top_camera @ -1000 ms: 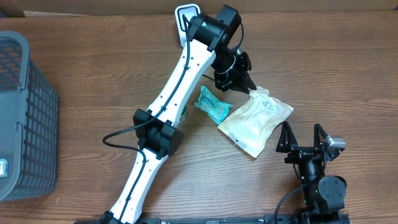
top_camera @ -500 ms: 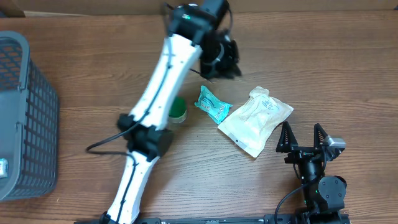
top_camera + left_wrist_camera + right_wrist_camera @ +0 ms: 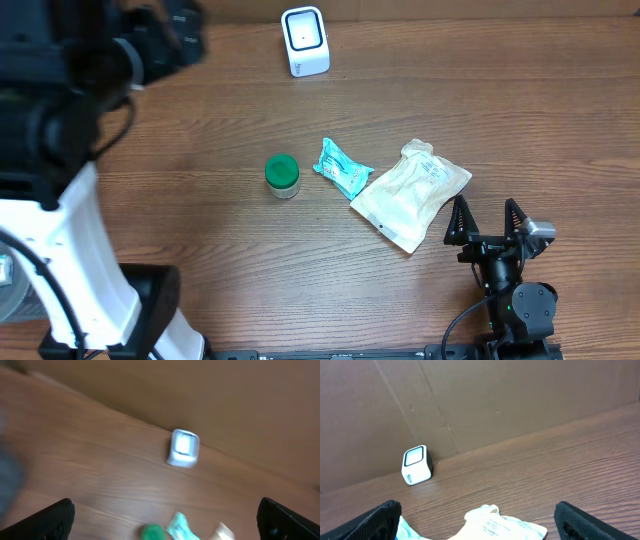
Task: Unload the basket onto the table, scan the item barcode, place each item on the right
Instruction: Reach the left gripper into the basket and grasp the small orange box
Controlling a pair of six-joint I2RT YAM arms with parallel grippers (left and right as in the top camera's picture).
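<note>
A white barcode scanner [image 3: 305,40] stands at the back of the table, also seen as a scanner [image 3: 416,465] in the right wrist view and a blurred scanner [image 3: 183,448] in the left wrist view. Mid-table lie a green-capped jar [image 3: 282,175], a teal packet [image 3: 342,167] and a white pouch [image 3: 412,192]. My left gripper [image 3: 167,522] is open and empty, high over the table's far left; its arm [image 3: 60,120] is blurred. My right gripper [image 3: 485,220] stands open just near of the pouch [image 3: 505,525], holding nothing.
A grey basket [image 3: 8,300] at the left edge is mostly hidden behind the left arm. A brown cardboard wall [image 3: 495,400] runs along the back of the table behind the scanner.
The left arm swung from the back centre near the scanner to the far left, and its gripper opened. The scanner and green jar are now uncovered. The right arm stayed still.
</note>
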